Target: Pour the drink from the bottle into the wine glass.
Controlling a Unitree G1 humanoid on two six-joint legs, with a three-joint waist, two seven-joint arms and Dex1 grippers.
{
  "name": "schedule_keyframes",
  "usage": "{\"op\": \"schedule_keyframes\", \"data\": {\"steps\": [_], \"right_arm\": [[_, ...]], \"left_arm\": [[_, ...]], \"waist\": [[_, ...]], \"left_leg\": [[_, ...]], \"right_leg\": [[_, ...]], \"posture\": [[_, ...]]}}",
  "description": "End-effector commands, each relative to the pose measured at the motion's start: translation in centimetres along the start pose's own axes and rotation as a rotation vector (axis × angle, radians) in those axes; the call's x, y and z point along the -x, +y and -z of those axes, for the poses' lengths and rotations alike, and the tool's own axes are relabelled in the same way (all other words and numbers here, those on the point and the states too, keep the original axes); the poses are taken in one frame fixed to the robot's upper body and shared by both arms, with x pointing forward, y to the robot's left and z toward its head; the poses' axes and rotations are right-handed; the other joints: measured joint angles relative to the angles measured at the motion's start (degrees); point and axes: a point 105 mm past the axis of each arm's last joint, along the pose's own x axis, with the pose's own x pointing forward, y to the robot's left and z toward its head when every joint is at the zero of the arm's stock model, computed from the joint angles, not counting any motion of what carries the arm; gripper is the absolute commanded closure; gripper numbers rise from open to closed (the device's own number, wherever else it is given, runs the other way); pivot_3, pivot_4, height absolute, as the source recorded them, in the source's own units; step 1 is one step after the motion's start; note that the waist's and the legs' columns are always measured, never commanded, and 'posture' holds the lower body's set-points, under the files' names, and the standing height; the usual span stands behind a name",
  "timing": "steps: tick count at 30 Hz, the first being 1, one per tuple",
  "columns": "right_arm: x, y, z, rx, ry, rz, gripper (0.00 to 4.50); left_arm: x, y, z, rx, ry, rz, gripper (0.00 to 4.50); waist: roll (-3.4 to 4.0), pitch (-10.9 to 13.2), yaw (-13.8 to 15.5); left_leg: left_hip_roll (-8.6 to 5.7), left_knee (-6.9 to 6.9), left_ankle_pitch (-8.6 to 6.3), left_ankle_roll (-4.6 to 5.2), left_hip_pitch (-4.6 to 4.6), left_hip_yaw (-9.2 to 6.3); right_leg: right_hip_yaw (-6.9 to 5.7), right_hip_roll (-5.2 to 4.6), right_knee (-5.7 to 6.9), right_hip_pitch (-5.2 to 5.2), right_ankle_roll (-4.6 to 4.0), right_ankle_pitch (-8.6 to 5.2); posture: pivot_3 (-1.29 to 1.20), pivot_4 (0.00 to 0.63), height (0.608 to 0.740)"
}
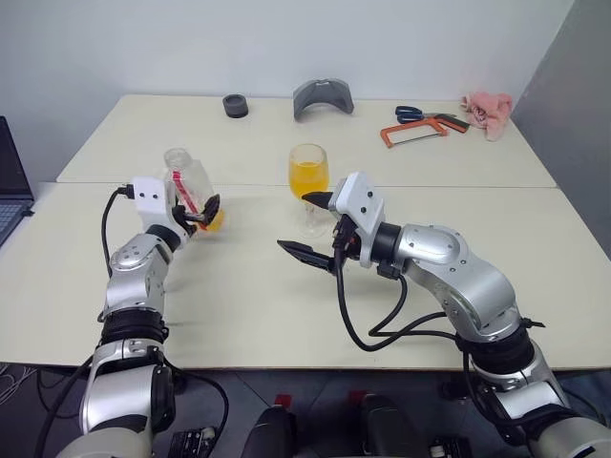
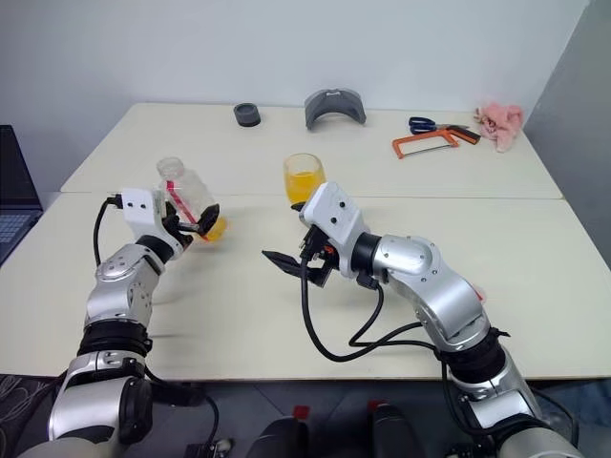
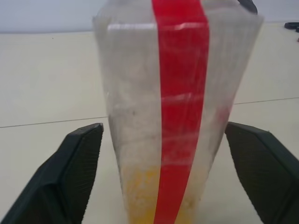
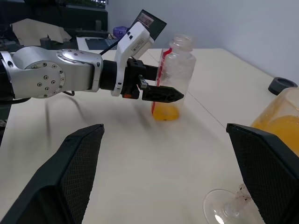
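Note:
The clear bottle (image 1: 187, 177) with its red label strip (image 3: 180, 93) stands upright and uncapped on the table, with a little orange drink (image 1: 216, 222) left at its bottom. My left gripper (image 1: 196, 214) is open around the bottle's lower body, with a finger (image 3: 79, 163) on either side. The wine glass (image 1: 308, 170) stands mid-table, its bowl about half full of orange drink (image 4: 280, 123). My right gripper (image 1: 301, 222) hangs open just in front of the glass's stem and foot (image 4: 224, 210), holding nothing.
Along the far table lie a black round object (image 1: 235, 105), a grey curved piece (image 1: 323, 96), blue scissors (image 1: 410, 113), an orange hacksaw (image 1: 416, 132) and a pink cloth (image 1: 488, 111). A laptop (image 1: 10, 186) sits at the left edge.

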Motion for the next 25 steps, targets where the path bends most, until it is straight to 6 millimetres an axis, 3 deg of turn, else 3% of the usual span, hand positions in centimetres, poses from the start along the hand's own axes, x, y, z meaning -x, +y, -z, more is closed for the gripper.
{"op": "schedule_keyframes", "data": {"steps": [1, 9, 12, 16, 25], "right_arm": [[0.4, 0.1, -0.1, 0.020, -0.016, -0.001, 0.00], [3.0, 0.0, 5.0, -0.054, -0.012, 0.161, 0.00], [4.1, -0.2, 7.9, -0.127, -0.028, 0.345, 0.00], [5.6, -0.8, 10.3, -0.200, -0.059, 0.549, 0.00], [7.8, -2.7, 11.8, -0.215, -0.077, 0.744, 0.00]], "left_arm": [[0.3, -0.2, -1.4, -0.078, -0.056, 0.010, 0.04], [3.0, 0.1, -0.4, -0.140, -0.055, -0.045, 0.04], [4.7, -0.1, 0.4, -0.158, -0.050, -0.087, 0.04], [6.3, -1.1, 0.8, -0.132, -0.056, -0.092, 0.04], [7.5, -3.0, 0.9, -0.088, -0.085, -0.059, 0.04]], "waist": [[0.00, 0.00, 0.03], [-0.01, -0.01, 0.26], [-0.04, -0.04, 0.42], [-0.04, -0.05, 0.91], [-0.05, -0.06, 1.35]], "left_leg": [[0.00, 0.00, 0.00, 0.00, 0.00, 0.00], [0.03, -0.05, -0.01, 0.01, 0.01, 0.02], [0.08, -0.05, -0.01, 0.02, 0.02, 0.04], [0.11, -0.12, -0.01, 0.02, 0.11, 0.13], [0.10, -0.11, -0.01, 0.02, 0.20, 0.18]], "right_leg": [[0.00, 0.00, 0.00, 0.00, 0.00, 0.00], [0.02, -0.26, -0.03, 0.00, 0.00, 0.00], [0.06, -0.27, -0.02, 0.00, 0.00, 0.00], [0.11, -0.28, -0.04, 0.06, 0.00, 0.00], [0.10, -0.17, -0.05, 0.16, 0.02, 0.01]], "posture": [[0.00, 0.150, 0.740], [0.00, 0.150, 0.740], [0.00, 0.150, 0.740], [0.00, 0.150, 0.740], [0.00, 0.150, 0.740]]}}
